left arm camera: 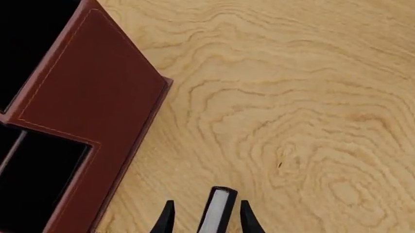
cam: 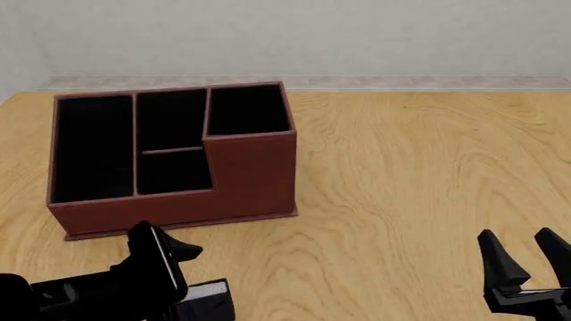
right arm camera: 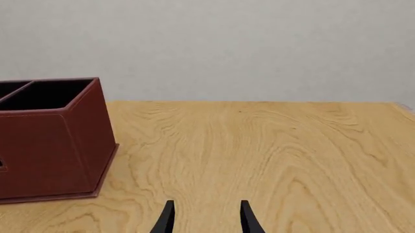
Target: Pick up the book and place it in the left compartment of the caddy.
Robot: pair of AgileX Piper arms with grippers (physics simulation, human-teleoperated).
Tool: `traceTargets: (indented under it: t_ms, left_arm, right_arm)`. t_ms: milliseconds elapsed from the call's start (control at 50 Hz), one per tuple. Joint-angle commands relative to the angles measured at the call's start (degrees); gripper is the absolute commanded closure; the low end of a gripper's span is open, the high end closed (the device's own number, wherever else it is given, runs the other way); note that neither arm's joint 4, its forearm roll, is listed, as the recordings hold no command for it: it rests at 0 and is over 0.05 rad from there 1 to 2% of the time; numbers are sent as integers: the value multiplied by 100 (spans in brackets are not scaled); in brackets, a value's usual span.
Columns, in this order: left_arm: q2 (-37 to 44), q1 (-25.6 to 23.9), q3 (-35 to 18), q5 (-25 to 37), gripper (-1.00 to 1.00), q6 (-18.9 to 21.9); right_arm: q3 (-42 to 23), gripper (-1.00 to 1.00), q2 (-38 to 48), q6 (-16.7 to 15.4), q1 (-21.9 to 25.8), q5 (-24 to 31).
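The small thick black-covered book with its white page edge (left arm camera: 216,211) sits between the two dark fingers of the left pincer (left arm camera: 206,218); narrow gaps show on both sides, so I cannot tell whether the pincer is clamped on it. In the front view this book (cam: 203,299) lies at the lower left of the frame, in front of the reddish-brown leather-look rectangular caddy (cam: 254,175) and apart from it. The caddy's long narrow black-lined left compartment (cam: 92,147) occupies the upper left. At the lower right, the right pincer (cam: 526,253) stands with its fingers apart, holding nothing, over the light wood-grain surface (cam: 428,174).
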Motion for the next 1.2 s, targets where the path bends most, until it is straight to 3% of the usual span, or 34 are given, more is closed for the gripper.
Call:
traceTargets:
  t_ms: [20, 380, 1200]
  left_arm:
    - [193, 43, 216, -275, -100, -2]
    - [431, 115, 579, -708, -100, -47]
    - [928, 99, 867, -1365, -100, -105]
  right_arm:
    - [-2, -100, 58, -26, 2, -42]
    - [-2, -100, 45, -45, 13, -23]
    - [-1, -100, -1, -52, 8, -6]
